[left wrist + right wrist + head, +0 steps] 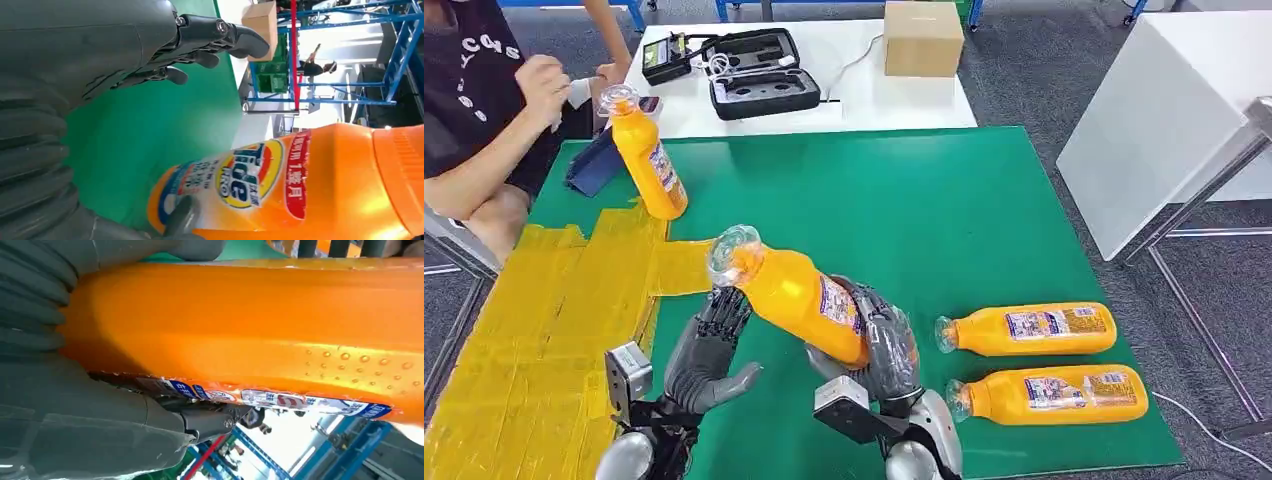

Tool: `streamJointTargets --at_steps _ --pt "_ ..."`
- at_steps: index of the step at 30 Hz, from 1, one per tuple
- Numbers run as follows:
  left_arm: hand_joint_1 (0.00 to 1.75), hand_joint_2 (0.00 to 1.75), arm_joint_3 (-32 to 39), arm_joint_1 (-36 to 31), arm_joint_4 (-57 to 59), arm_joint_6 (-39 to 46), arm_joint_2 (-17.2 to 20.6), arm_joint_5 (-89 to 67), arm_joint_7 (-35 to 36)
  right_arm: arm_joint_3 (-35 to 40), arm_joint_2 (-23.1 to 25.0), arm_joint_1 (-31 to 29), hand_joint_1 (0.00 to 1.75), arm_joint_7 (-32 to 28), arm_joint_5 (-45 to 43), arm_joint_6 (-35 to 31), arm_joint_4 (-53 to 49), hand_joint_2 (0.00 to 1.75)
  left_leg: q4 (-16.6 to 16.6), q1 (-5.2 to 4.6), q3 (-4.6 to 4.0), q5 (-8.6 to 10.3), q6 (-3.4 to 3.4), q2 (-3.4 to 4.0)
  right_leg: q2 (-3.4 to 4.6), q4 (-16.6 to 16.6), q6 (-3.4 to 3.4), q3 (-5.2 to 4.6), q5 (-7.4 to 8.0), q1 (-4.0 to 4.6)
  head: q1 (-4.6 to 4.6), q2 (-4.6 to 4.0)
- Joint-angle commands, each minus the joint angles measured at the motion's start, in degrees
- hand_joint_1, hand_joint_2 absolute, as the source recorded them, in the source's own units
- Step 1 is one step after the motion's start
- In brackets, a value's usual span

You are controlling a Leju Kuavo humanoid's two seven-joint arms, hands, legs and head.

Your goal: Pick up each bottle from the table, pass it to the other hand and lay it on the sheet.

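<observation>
— Item one, held bottle?

— My right hand grips its lower body above the green table; long axis tilted, clear cap up and toward my left. My left hand is beside the neck, fingers spread, holding nothing.

— Label?

— The left wrist view shows a round blue-and-yellow logo and a red band of characters — unreadable to me.

— Others?

— Two bottles lying flat, caps leftward; one bottle standing near the yellow sheet, by a person.
</observation>
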Motion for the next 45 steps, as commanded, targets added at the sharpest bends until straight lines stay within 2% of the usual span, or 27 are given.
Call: streamJointTargets --at_steps 1,2,6,7,10,19,20,26,27,33,37,38,39,43,45 --pt "0.0 1.75 -2.27 -3.76 5.39 0.42 1.99 0.93 0.18 7.67 1.06 -6.02 1.75 -0.25 1.25 0.48 14.18 1.75 -0.1 0.02 0.23 -0.04 -0.03 0.24 0.13 -0.12 -0.01 0.19 0.01 0.03 0.0 0.0" --pt "0.0 1.75 -2.28 -3.94 5.56 0.49 1.99 0.99 0.18 8.56 1.33 -6.34 1.75 -0.25 1.46 0.52 15.05 1.75 -0.12 0.06 0.34 -0.08 -0.06 0.4 0.22 -0.16 -0.04 0.29 0.01 0.07 0.0 0.0" --pt "0.0 1.75 -2.14 -4.52 6.34 0.9 1.97 1.17 0.12 15.25 2.43 -7.97 1.75 0.19 3.46 0.47 20.45 1.75 -0.1 0.03 0.19 -0.03 -0.05 0.28 0.12 -0.1 -0.03 0.14 0.01 0.04 -0.02 0.0" --pt "0.0 1.75 -2.11 -4.73 6.61 0.97 1.91 1.18 0.11 17.28 1.41 -9.5 1.75 1.19 3.7 0.14 22.92 1.75 -0.11 0.03 0.26 -0.05 -0.06 0.28 0.09 -0.13 -0.03 0.22 -0.02 0.04 0.04 0.0" --pt "0.0 1.75 -1.83 -4.35 6.08 1.44 2.08 1.31 0.0 18.78 0.52 -11.33 1.75 0.28 2.1 -0.03 27.35 1.75 -0.15 0.04 0.32 -0.06 -0.05 0.36 0.19 -0.18 -0.02 0.28 0.01 0.05 0.04 0.0" --pt "0.0 1.75 -0.22 -3.5 4.59 2.12 1.38 2.07 -0.32 19.99 0.11 -12.13 1.75 2.0 2.28 0.82 30.36 1.75 -0.09 0.07 0.25 -0.06 -0.04 0.18 -0.04 -0.14 -0.02 0.24 -0.06 0.08 0.02 0.0" --pt "1.64 1.75 0.54 -3.35 4.22 2.65 0.72 2.69 -0.5 19.89 0.08 -12.04 1.75 2.22 2.33 0.74 30.35 1.75 -0.07 0.03 0.1 -0.01 -0.02 0.15 -0.03 -0.09 -0.01 0.05 -0.01 0.03 0.0 0.0" --pt "1.64 1.75 0.6 -3.37 3.97 2.69 0.65 2.74 -0.48 19.92 -0.02 -12.0 1.75 2.23 2.36 0.73 30.3 1.75 -0.07 0.07 0.14 -0.04 -0.03 0.1 -0.14 -0.13 -0.01 0.14 -0.07 0.07 0.0 0.0" --pt "1.75 1.75 0.79 -3.31 3.97 2.83 0.57 2.86 -0.45 19.82 0.0 -11.94 1.75 2.34 2.34 0.66 30.21 1.75 -0.06 0.08 0.19 -0.06 -0.04 0.1 -0.15 -0.14 -0.01 0.2 -0.09 0.08 0.0 0.0" --pt "1.75 1.75 2.33 -3.14 3.77 3.65 -0.04 3.45 -0.43 18.44 -0.2 -11.12 1.75 2.27 2.1 -0.46 28.96 1.75 -0.05 0.03 0.0 0.0 -0.02 0.09 -0.09 -0.07 -0.01 -0.04 -0.03 0.03 0.02 0.0" --pt "1.75 1.75 2.57 -2.88 3.78 4.26 -0.4 3.51 -0.69 16.3 0.32 -10.12 1.75 1.35 0.04 -2.47 27.18 1.75 -0.06 0.07 0.16 -0.06 -0.03 0.1 -0.15 -0.14 -0.01 0.16 -0.08 0.08 0.02 0.0" --pt "1.75 1.75 2.58 -2.66 3.39 5.03 -0.31 2.84 -1.02 15.57 0.53 -9.62 0.3 0.3 -1.63 -2.68 26.29 1.75 -0.05 0.05 0.05 -0.02 -0.02 0.08 -0.13 -0.1 0.0 0.03 -0.05 0.05 0.02 0.0" --pt "1.75 1.75 2.82 -2.45 2.68 6.88 -0.15 1.07 -1.85 14.67 0.56 -8.83 0.0 -1.1 -3.53 -3.26 24.33 1.75 -0.04 0.08 0.12 -0.06 -0.03 0.08 -0.16 -0.12 -0.01 0.12 -0.09 0.08 0.02 0.0" --pt "1.75 1.75 3.6 -2.21 0.56 10.01 -0.17 -1.94 -2.29 14.28 -0.22 -7.26 0.0 -1.33 -4.09 -3.81 19.8 1.75 -0.01 0.05 0.02 -0.05 -0.03 0.1 -0.11 -0.06 -0.01 0.0 -0.08 0.04 0.02 0.0" --pt "1.75 1.75 4.48 -2.65 -0.89 17.75 -0.27 -9.94 -3.29 12.51 -0.15 -5.65 0.0 -2.05 -5.82 -5.22 15.74 1.75 0.0 0.08 0.14 -0.12 -0.04 0.17 -0.09 -0.08 -0.02 0.13 -0.13 0.08 0.02 0.0"
